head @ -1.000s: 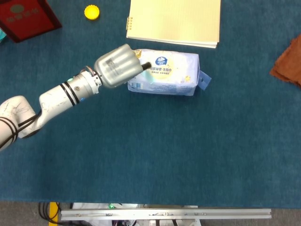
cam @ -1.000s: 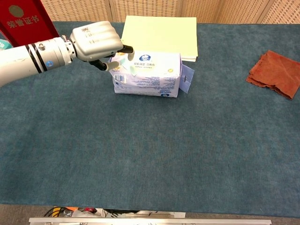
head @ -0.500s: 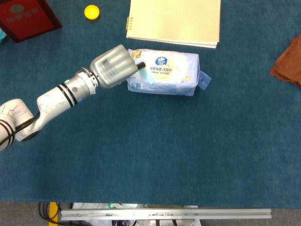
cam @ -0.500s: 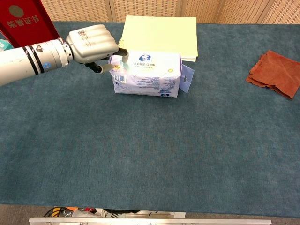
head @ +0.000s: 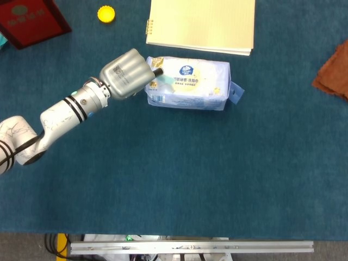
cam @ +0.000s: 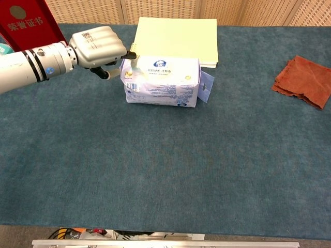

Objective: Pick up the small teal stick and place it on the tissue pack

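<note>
The left hand [head: 126, 74] sits right at the left end of the tissue pack [head: 190, 84], knuckles up, fingers curled under. One dark fingertip pokes out over the pack's top left corner. I honestly can't tell if anything is pinched in there, since the curled fingers hide the inside from both cameras. No right hand anywhere in view.

The small teal stick isn't something I can make out for sure. There's a pale sliver on the pack's top near that left corner in the chest view, but it's too small to call.

Edge-wise: the yellow notepad [head: 202, 24] lies just behind the pack, nearly touching its back edge, so that side is tight. A red booklet [head: 32, 20] and a yellow bottle cap [head: 106, 13] sit off to the far left. A rust cloth [cam: 304, 80] is well apart on the right. The teal counter [head: 179, 179] in front of the pack is wide open carpet.
</note>
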Controlling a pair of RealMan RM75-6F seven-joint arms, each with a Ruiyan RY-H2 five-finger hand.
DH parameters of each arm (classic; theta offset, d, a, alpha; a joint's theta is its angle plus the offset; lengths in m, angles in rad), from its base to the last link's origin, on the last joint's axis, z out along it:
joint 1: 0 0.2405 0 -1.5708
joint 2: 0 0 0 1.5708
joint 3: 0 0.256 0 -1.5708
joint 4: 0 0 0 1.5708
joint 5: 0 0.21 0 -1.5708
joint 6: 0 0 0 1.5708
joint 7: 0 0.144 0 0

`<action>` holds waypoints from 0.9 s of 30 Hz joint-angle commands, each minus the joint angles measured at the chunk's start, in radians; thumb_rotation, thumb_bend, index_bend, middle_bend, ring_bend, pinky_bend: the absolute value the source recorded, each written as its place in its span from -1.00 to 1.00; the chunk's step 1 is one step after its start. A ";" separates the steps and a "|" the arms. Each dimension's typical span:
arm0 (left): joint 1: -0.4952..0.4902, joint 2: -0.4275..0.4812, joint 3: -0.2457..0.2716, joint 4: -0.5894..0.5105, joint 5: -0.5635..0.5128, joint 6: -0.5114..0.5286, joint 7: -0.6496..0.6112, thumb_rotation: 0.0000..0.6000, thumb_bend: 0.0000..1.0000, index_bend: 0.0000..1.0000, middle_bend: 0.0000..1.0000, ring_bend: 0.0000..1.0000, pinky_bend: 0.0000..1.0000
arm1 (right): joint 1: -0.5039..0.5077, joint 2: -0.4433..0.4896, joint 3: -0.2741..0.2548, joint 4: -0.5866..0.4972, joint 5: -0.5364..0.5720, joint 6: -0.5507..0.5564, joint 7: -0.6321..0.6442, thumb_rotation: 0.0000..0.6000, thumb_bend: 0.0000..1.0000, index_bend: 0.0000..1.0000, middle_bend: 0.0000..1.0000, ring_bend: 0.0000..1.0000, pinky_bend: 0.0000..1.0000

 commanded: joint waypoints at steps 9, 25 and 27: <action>0.007 0.005 -0.009 -0.011 -0.019 -0.019 0.014 1.00 -0.12 -0.34 1.00 0.96 0.85 | -0.003 0.002 0.000 -0.006 -0.002 0.004 -0.005 1.00 -0.37 -0.72 -0.31 -0.38 -0.14; 0.010 0.002 -0.035 -0.038 -0.035 -0.014 0.021 1.00 -0.12 -0.35 1.00 0.95 0.85 | -0.012 0.011 -0.001 -0.013 -0.004 0.015 -0.006 1.00 -0.37 -0.72 -0.31 -0.37 -0.14; 0.010 -0.001 -0.035 -0.043 -0.033 -0.014 0.020 1.00 -0.12 -0.35 1.00 0.95 0.85 | -0.014 0.012 -0.001 -0.013 -0.004 0.017 -0.005 1.00 -0.37 -0.72 -0.31 -0.37 -0.14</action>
